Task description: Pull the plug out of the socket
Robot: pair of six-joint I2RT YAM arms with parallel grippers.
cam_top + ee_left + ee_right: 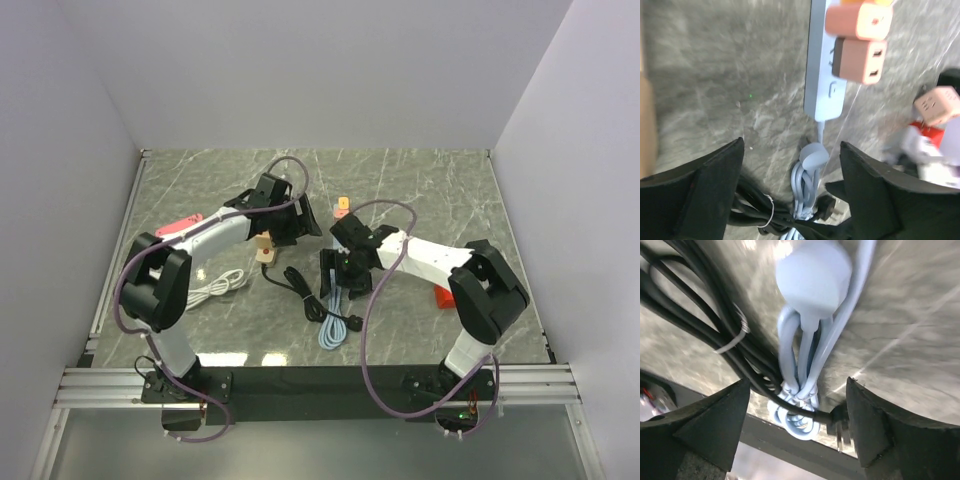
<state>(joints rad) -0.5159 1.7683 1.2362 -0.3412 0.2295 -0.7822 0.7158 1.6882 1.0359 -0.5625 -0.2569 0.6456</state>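
The black plug (838, 420) lies loose on the marble table with its prongs bare, apart from the white power strip socket (822, 65). It shows again in the left wrist view as the plug (828, 206), beside the strip's bundled pale blue cable (807, 185). Two pink-orange adapters (860, 40) sit in the strip. My right gripper (797, 415) hangs open above the cable bundle with the plug below and between its fingers, untouched. Open too, my left gripper (792, 175) hovers over bare table left of the strip and holds nothing. From above, both grippers (300, 220) (338, 280) meet mid-table.
A tied black cable coil (292, 285) lies between the arms. A white cable (215, 285) and a pink object (180, 225) lie left. A beige block (265, 252) sits by the left arm and a red object (443, 297) under the right arm. White walls enclose the table.
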